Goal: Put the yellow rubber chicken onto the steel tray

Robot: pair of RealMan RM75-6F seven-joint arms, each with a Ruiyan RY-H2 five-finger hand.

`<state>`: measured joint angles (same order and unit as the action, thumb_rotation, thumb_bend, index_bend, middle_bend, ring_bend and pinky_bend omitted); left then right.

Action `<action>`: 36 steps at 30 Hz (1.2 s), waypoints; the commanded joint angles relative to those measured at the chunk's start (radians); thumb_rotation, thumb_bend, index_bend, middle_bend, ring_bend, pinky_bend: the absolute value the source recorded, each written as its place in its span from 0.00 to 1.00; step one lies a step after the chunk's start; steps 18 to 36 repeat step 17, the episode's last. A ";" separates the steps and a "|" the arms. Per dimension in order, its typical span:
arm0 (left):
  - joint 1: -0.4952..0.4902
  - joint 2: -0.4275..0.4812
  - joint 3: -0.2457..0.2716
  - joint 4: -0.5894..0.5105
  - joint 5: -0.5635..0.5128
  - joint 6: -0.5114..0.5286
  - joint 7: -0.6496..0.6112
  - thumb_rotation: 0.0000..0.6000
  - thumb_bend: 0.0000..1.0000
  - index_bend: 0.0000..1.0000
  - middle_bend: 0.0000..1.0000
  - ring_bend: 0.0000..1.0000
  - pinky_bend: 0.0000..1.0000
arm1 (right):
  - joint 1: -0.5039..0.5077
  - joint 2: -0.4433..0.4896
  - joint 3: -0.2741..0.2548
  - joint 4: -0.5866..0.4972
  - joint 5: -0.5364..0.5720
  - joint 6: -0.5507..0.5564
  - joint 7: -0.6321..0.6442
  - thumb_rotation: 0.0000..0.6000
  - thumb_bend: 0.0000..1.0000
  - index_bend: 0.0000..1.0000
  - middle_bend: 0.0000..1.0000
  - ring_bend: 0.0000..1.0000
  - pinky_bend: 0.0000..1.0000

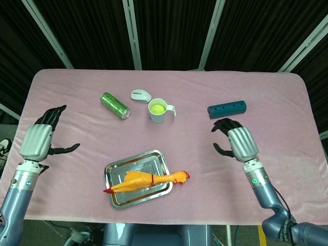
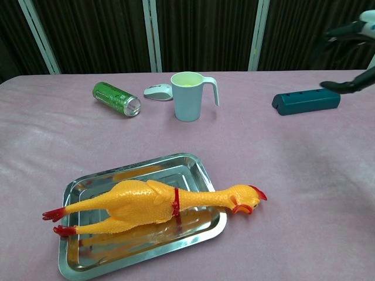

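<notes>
Yellow rubber chicken [image 2: 149, 202] is down on the steel tray [image 2: 193, 167], lying lengthwise with its body inside the rim, its red feet sticking out over the left rim and its neck and head hanging out over the tray's right edge above the table [image 1: 271, 102]. I judge the placement done: the weight sits in the tray, so the overhang should not tip it out.

My right hand [image 1: 237, 141] hangs above the pink cloth well to the right of the tray, holding nothing, fingers loosely curled and apart, near the teal cylinder [image 1: 227, 109]. My left hand [image 1: 38, 138] is out at the left edge of the table, also empty, fingers spread with the thumb pointing inward. Both stand clear of the tray, which suits a finished release: nothing is left to nudge the chicken.

Bystanders, none in contact with either hand: the white mug [image 2: 188, 95] behind the tray, the green can [image 2: 116, 98] lying on its side to its left, and the small white computer mouse [image 2: 158, 91] between them.
</notes>
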<state>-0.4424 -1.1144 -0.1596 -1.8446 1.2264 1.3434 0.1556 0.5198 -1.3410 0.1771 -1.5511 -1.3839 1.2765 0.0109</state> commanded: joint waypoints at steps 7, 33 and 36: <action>0.132 -0.023 0.083 0.114 0.120 0.130 -0.095 1.00 0.01 0.10 0.10 0.08 0.16 | -0.144 0.082 -0.042 0.067 0.054 0.101 -0.080 1.00 0.33 0.21 0.28 0.12 0.18; 0.238 -0.042 0.155 0.185 0.207 0.198 -0.173 1.00 0.01 0.08 0.09 0.08 0.13 | -0.276 0.103 -0.086 0.067 0.040 0.203 -0.017 1.00 0.33 0.15 0.24 0.07 0.13; 0.238 -0.042 0.155 0.185 0.207 0.198 -0.173 1.00 0.01 0.08 0.09 0.08 0.13 | -0.276 0.103 -0.086 0.067 0.040 0.203 -0.017 1.00 0.33 0.15 0.24 0.07 0.13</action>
